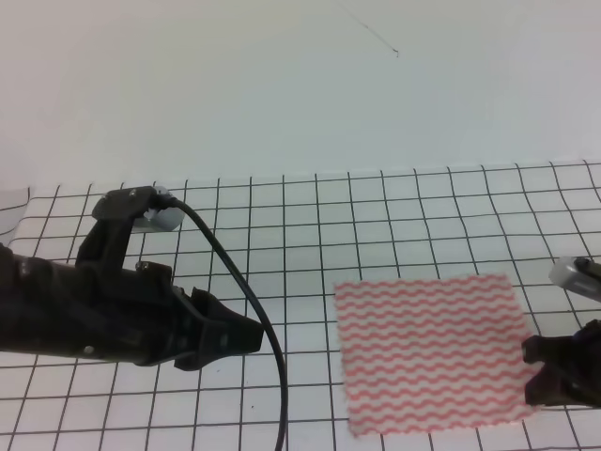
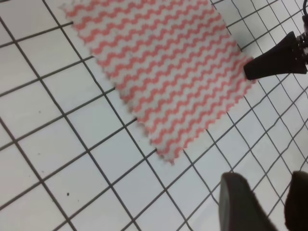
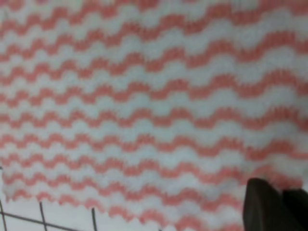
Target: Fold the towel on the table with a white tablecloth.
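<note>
The towel [image 1: 427, 352], white with pink-red wavy stripes, lies flat on the grid-lined white tablecloth [image 1: 376, 225] that covers the table, right of centre near the front edge. My right gripper [image 1: 531, 371] sits low at the towel's right edge, its fingers pressed together on the hem. In the left wrist view it shows as a dark point [image 2: 248, 72] at the edge of the towel [image 2: 163, 72]. The right wrist view is filled by the towel [image 3: 144, 110], with the gripper [image 3: 284, 195] at the bottom right. My left gripper [image 1: 252, 336] hovers left of the towel, apart from it, fingers [image 2: 236, 202] spread.
A black cable [image 1: 272, 376] hangs from the left arm down to the front edge. The tablecloth's far edge meets a plain white wall [image 1: 300, 85]. Bare grid lies between the left gripper and the towel.
</note>
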Controlling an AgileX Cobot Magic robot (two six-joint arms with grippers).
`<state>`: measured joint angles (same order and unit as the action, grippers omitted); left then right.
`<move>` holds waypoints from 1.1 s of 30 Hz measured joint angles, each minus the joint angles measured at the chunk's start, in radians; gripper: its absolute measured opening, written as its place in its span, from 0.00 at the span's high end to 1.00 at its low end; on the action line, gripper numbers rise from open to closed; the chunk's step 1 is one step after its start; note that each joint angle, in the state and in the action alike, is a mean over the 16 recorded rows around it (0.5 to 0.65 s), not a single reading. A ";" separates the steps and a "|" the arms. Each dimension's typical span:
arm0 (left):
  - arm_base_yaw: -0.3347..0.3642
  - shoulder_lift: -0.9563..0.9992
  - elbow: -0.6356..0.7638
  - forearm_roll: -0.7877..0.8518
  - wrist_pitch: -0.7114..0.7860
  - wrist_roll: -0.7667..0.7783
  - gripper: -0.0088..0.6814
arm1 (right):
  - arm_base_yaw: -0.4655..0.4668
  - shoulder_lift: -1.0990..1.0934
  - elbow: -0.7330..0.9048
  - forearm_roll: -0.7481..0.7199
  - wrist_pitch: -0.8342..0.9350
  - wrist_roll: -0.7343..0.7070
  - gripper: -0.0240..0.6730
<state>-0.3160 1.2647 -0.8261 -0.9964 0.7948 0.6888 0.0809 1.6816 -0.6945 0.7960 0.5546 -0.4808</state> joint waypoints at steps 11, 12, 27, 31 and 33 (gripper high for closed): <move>0.000 0.000 0.000 0.000 -0.018 0.007 0.69 | 0.000 0.009 -0.076 0.046 -0.011 -0.050 0.96; 0.000 0.000 0.000 0.000 -0.021 0.008 0.69 | 0.000 0.013 -0.089 0.048 -0.008 -0.053 0.96; 0.000 0.000 0.000 -0.002 -0.049 0.018 0.69 | 0.000 0.182 -0.317 0.074 0.031 -0.060 0.96; 0.000 0.000 0.000 -0.002 -0.045 0.019 0.69 | 0.000 0.214 -0.359 0.083 0.028 -0.061 0.96; 0.000 0.000 0.000 -0.002 -0.044 0.019 0.69 | 0.000 0.223 -0.373 0.086 0.026 -0.061 0.96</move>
<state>-0.3160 1.2647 -0.8261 -0.9981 0.7510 0.7076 0.0809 1.9048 -1.0677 0.8821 0.5801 -0.5422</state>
